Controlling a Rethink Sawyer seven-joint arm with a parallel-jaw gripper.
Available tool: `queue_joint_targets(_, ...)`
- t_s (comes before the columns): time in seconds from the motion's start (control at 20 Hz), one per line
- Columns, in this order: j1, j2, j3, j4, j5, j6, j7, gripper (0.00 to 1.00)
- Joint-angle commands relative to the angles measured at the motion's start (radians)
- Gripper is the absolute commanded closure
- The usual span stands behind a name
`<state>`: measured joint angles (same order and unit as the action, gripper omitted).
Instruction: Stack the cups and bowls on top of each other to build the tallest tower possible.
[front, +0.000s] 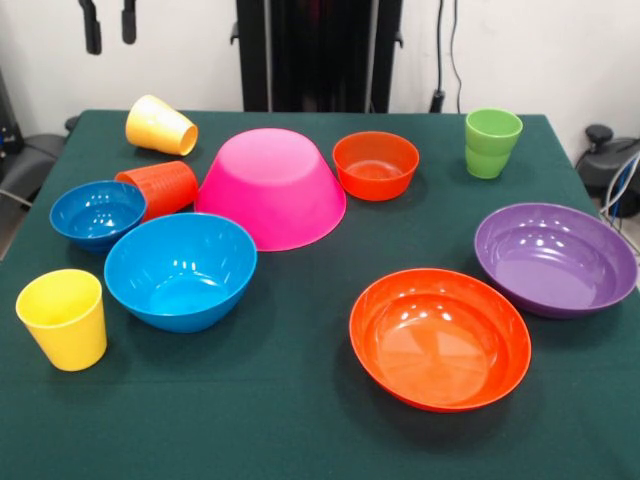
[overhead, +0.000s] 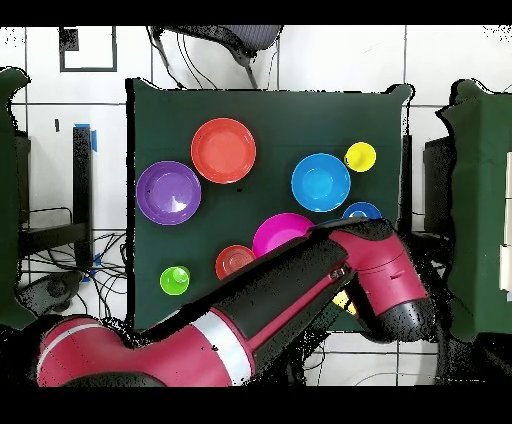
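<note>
1. Nearest the camera in the front view sits the wide shallow orange bowl (front: 440, 338), mouth up. The purple bowl (front: 555, 258) lies just beside it at about 1 o'clock.
2. No tower stands yet: every piece rests singly on the desk (front: 300, 440). The large pink bowl (front: 270, 187) is mouth down near the middle, so I judge it the natural base.
3. Round the pink bowl:
   - the small orange bowl (front: 375, 165) is at 2 o'clock;
   - the medium blue bowl (front: 180, 270) is at 8 o'clock, close to its rim;
   - the orange-red cup (front: 160, 188) is at 9 o'clock, on its side;
   - the small blue bowl (front: 97, 213) is further out, against that cup.
4. One yellow cup (front: 160, 125) lies tipped at 10 o'clock. The other yellow cup (front: 62, 318) stands upright at 8 o'clock, well apart. The green cup (front: 492, 142) stands upright far out at 2 o'clock.
5. My pincer (front: 109, 22) hangs at the top edge of the front view, spread wide and holding nothing.
6. Everything looks like thin glossy plastic, which I judge light, stiff and slippery, so a piece could easily skate or tip if nudged.
7. I would pinch a bowl across its rim wall, one tip inside and one outside. The upright cups I would take the same way at the lip. The tipped cups would probably roll, so I would grip those across the body.
</note>
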<state>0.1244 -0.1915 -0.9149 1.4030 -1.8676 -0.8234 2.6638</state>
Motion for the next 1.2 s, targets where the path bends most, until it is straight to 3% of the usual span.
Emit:
queue_joint_targets(0.05, -0.075, -0.091, 0.104, -0.016, -0.147, -0.213, -0.167, 0.00)
queue_joint_targets(0.4, -0.067, -0.101, 0.139, 0.001, -0.158, -0.191, -0.158, 0.00)
queue_joint_targets(0.6, -0.053, -0.135, 0.175, 0.038, -0.132, -0.180, -0.185, 0.00)
queue_joint_targets(1.2, 0.007, -0.166, 0.215, 0.115, -0.070, -0.159, -0.116, 0.00)
